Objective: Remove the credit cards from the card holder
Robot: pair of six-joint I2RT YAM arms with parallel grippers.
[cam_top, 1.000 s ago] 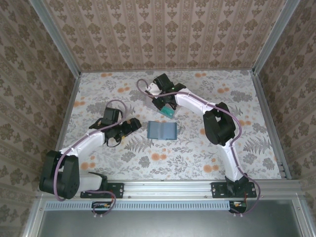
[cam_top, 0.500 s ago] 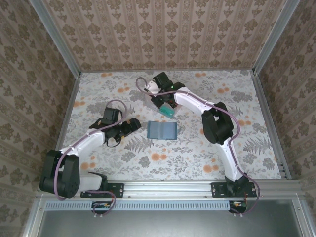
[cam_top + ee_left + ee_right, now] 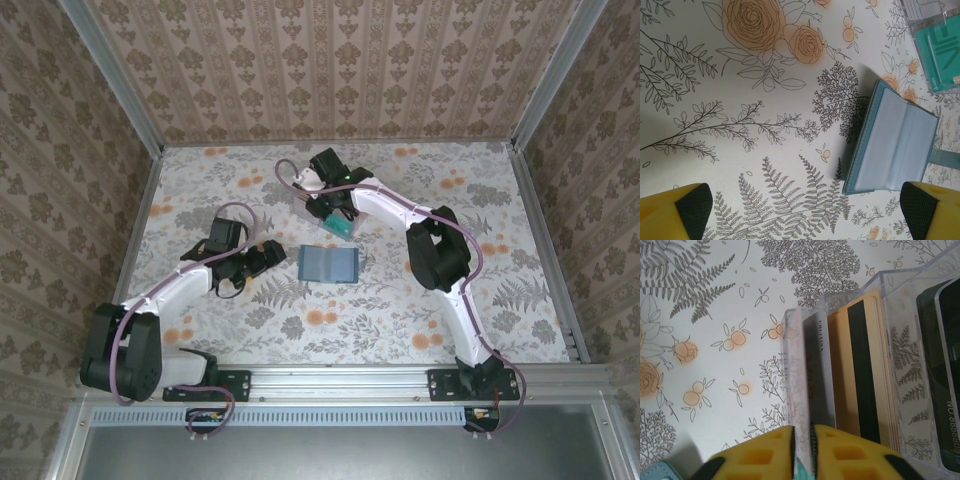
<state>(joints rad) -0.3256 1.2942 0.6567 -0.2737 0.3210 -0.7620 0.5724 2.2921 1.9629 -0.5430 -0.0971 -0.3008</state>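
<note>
The card holder lies open on the table, its pale inner panels facing up. My left gripper is open just left of it, with bare table between its fingers. The credit cards sit in a clear tray. A dark card, a gold card with a black stripe and a black card stand in its slots. A teal card lies at its near end. My right gripper is over the tray's left wall. Its fingers are nearly together, with a thin clear strip between them.
Metal rails edge the flowered table, with patterned walls behind them. A corner of the card holder shows just beside the right gripper. The right arm's elbow stands to the right of the card holder.
The right gripper has shifted slightly over the tray. The left arm and the card holder have not moved.
</note>
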